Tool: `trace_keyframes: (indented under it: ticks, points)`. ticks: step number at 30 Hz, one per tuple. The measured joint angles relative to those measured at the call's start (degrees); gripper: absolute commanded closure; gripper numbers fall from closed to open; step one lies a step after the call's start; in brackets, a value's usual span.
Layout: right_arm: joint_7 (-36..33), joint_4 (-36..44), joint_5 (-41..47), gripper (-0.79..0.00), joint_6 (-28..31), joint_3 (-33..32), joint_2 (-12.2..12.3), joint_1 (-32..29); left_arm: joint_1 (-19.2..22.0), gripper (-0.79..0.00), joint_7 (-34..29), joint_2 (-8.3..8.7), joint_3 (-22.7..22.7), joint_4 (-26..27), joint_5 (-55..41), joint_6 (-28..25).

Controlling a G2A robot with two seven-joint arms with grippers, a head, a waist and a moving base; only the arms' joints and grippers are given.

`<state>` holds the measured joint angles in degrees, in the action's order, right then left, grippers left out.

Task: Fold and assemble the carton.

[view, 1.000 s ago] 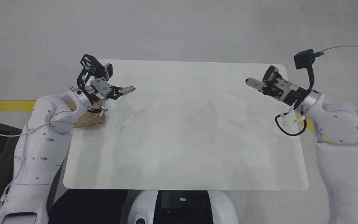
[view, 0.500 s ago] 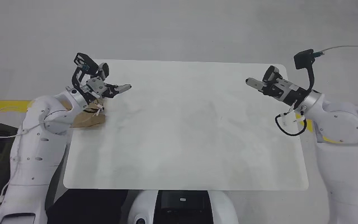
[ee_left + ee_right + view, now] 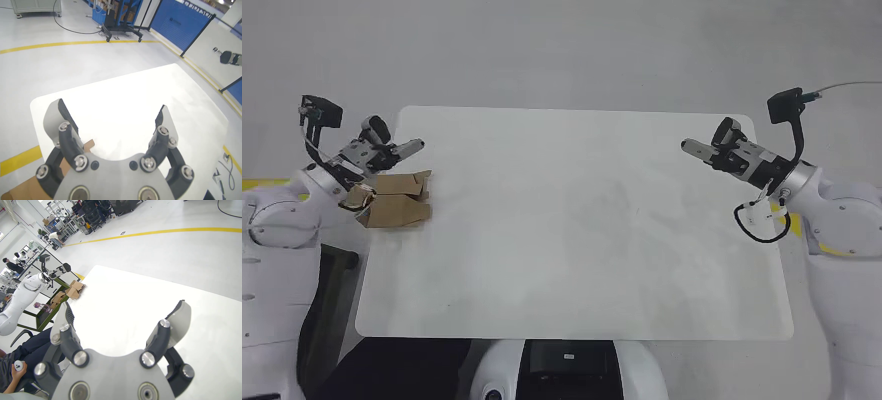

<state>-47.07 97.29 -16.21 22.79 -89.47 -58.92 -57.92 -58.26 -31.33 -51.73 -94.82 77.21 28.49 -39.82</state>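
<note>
The brown carton [image 3: 397, 198] lies flattened, flaps loose, at the left edge of the table [image 3: 592, 220] not far from the far left corner. Its outer side seems to hang a little past that edge. The left gripper [image 3: 111, 106] hovers high above the table near that corner, jaws spread wide and holding nothing. The right gripper [image 3: 122, 305] sits by the far right corner, equally wide open and empty, well apart from the carton.

The main risk is the edge: a downward or sideways nudge from the left gripper would likely tip or slide the light cardboard off the table. Lying so flat, it offers little to pinch, so the fingers may scrape the surface or catch a single flap and crease it off its fold line. With the right gripper so far away, nothing braces the carton, and it would probably pivot under any one-sided pull.
</note>
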Motion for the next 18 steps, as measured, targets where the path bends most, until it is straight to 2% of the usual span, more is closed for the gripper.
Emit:
trace_keyframes:
  ticks: [4, 8, 12, 15, 18]
  points:
    - [0.00, 0.00, 0.00, -0.785, 0.00, 0.00, 0.00, 0.00, -1.53, -0.785, -1.48, 0.64, -3.16, -1.51, -3.00, 0.12]
    - [0.00, 0.00, 0.00, -0.785, 0.00, 0.00, 0.00, 0.00, -1.96, -0.785, -3.15, 1.21, -5.48, -3.72, -3.80, 2.84]
    - [0.00, 0.00, 0.00, -0.785, 0.00, 0.00, 0.00, 0.00, -1.10, -0.785, -4.86, 1.61, -6.90, -7.75, -7.77, 3.54]
    - [0.00, 0.00, 0.00, -0.785, 0.00, 0.00, 0.00, 0.00, 0.31, -0.785, -7.25, 1.79, -7.55, -12.10, -14.23, 3.76]
    - [0.00, 0.00, 0.00, -0.785, 0.00, 0.00, 0.00, 0.00, 0.47, -0.785, -7.49, 1.81, -7.62, -12.50, -14.84, 3.80]
